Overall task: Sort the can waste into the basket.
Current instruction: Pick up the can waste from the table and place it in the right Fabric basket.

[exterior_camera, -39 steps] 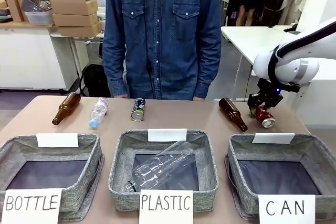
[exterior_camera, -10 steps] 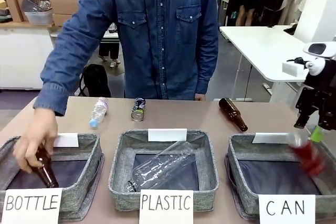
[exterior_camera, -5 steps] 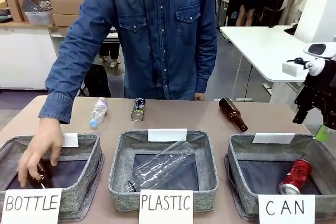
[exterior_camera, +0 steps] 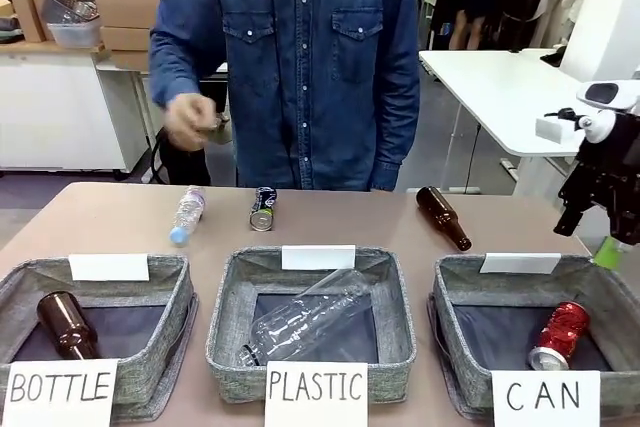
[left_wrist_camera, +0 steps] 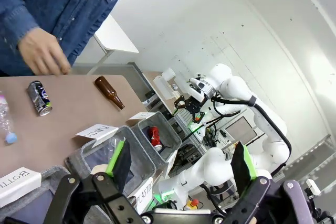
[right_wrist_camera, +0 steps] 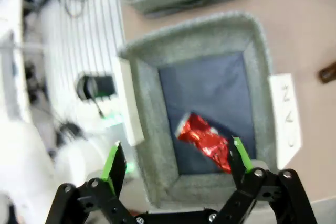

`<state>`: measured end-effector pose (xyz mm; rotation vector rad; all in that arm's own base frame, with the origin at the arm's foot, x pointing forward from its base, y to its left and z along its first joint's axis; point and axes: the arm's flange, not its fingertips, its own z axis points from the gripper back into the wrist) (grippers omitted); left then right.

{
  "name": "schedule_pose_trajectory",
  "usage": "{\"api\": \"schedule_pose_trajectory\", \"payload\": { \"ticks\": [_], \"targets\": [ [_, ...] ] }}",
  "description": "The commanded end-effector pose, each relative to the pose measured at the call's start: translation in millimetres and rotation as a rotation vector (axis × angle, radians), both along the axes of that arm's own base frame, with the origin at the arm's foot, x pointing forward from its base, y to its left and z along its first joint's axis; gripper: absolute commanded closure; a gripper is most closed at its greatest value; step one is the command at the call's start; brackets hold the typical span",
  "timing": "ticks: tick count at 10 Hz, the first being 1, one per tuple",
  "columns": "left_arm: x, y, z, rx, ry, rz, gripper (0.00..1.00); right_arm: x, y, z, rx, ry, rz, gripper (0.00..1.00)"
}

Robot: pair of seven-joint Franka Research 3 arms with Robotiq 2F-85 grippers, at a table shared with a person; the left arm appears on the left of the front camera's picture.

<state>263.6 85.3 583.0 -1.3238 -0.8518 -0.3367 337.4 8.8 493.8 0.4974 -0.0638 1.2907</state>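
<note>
Front view: three grey baskets stand in a row along the near edge of the surface (exterior_camera: 330,222), each with a handwritten white sign: "BOTTLE", "PLASTIC", "CAN". The red can (exterior_camera: 560,335) lies tilted on the dark lining of the CAN basket (exterior_camera: 452,292), towards its right side. The black can (exterior_camera: 264,208) lies on the surface behind the PLASTIC basket (exterior_camera: 225,307), between a small clear bottle (exterior_camera: 187,213) and a brown bottle (exterior_camera: 443,217). A second brown bottle (exterior_camera: 65,325) lies in the BOTTLE basket (exterior_camera: 170,282), and a large clear bottle (exterior_camera: 310,322) lies in the PLASTIC basket. The right fingers (exterior_camera: 588,237) hang above the CAN basket's far right corner, spread and holding nothing. The person's hand (exterior_camera: 195,122) is raised above the surface.

Left wrist view: the left fingers (left_wrist_camera: 179,163) stand wide apart and empty. Beyond them, the black can lies on the surface and the red can in the farthest basket. One sign reads "BOTTL"; the rest is cut off.

Right wrist view: the right fingers are wide, with nothing between them. Below them lies the red can, crumpled, on the basket's lining; the sideways sign reads "CAN".
</note>
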Motion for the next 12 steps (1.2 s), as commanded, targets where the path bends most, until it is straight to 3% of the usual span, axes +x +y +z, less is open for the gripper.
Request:
{"api": "schedule_pose_trajectory", "payload": {
  "ticks": [1, 2, 4, 5, 7, 9, 10, 11, 12],
  "targets": [
    [1, -1, 2, -0.011, -0.025, -0.006, 0.00, 17, 18, 30, 0.466, 0.111, -0.687, 0.00],
    [1, -1, 2, -0.011, -0.025, -0.006, 0.00, 17, 22, 38, 0.574, 0.198, -0.824, 0.00],
    [1, -1, 2, -0.011, -0.025, -0.006, 0.00, 22, 19, 38, 0.599, 0.317, -1.153, 0.00],
    [1, -1, 2, -0.011, -0.025, -0.006, 0.00, 24, 13, 38, 0.612, 0.253, -1.351, 0.00],
    [1, -1, 2, -0.011, -0.025, -0.006, 0.00, 25, 2, 37, 0.660, 0.188, -1.463, 0.00],
    [1, -1, 2, -0.011, -0.025, -0.006, 0.00, 27, -10, 34, 0.628, 0.056, -1.691, 0.00],
    [1, -1, 2, -0.011, -0.025, -0.006, 0.00, 30, -9, 31, 0.600, 0.050, -1.643, 0.00],
    [1, -1, 2, -0.011, -0.025, -0.006, 0.00, 34, -32, 40, 0.552, 0.236, -1.323, 0.00],
    [1, -1, 2, -0.011, -0.025, -0.006, 0.00, 34, -32, 40, 0.552, 0.236, -1.323, 0.00]
  ]
}}
